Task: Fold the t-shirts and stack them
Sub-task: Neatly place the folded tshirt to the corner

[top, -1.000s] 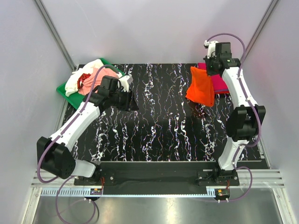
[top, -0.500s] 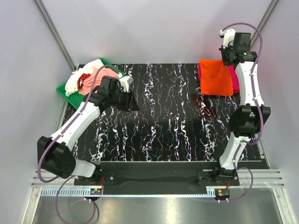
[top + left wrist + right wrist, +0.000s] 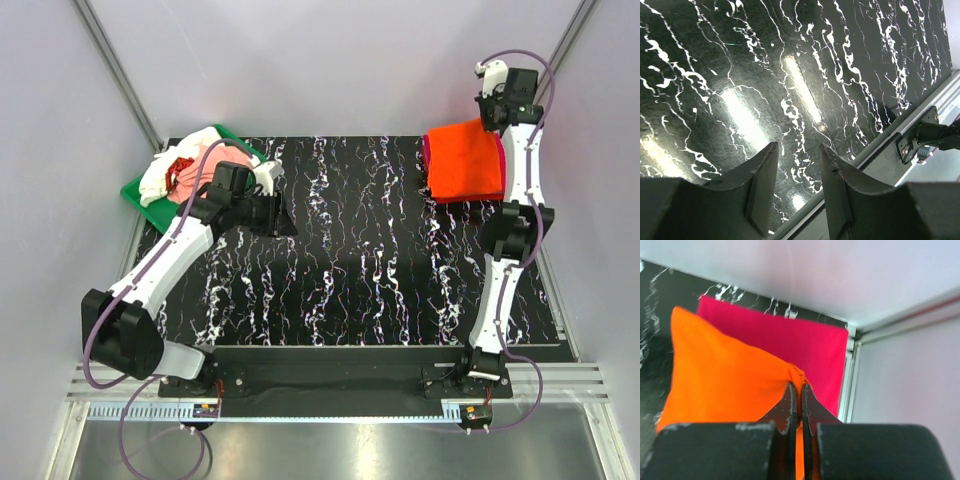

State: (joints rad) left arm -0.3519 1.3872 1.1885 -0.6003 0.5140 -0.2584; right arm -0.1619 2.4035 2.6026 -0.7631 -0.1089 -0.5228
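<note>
Over the left middle of the surface (image 3: 360,260) the left gripper (image 3: 797,149) hangs with its jaws partly apart and nothing between them; only bare surface shows beneath it.

At the surface's far-left corner a green tray (image 3: 135,190) carries a loose heap of shirts (image 3: 185,165), white, pale pink and red, crumpled and unfolded. These look like the work left to do.

At the surface's far-right corner lies the stack. A folded magenta shirt (image 3: 805,345) is at the bottom, flat, its long axis running side to side along the surface's far edge. On it rests the folded orange shirt (image 3: 465,160), covering most of the magenta so that a strip shows at the left side and a broader area towards the far-right corner. The orange one is close to square, so I cannot name a clear long axis; its edges sit slightly skewed to the surface's edges.

The right gripper (image 3: 796,386) is clenched on a bunched far-right corner of the orange shirt, which rises toward it.

By my reading, two shirts are folded and stacked, the second not yet let go.
</note>
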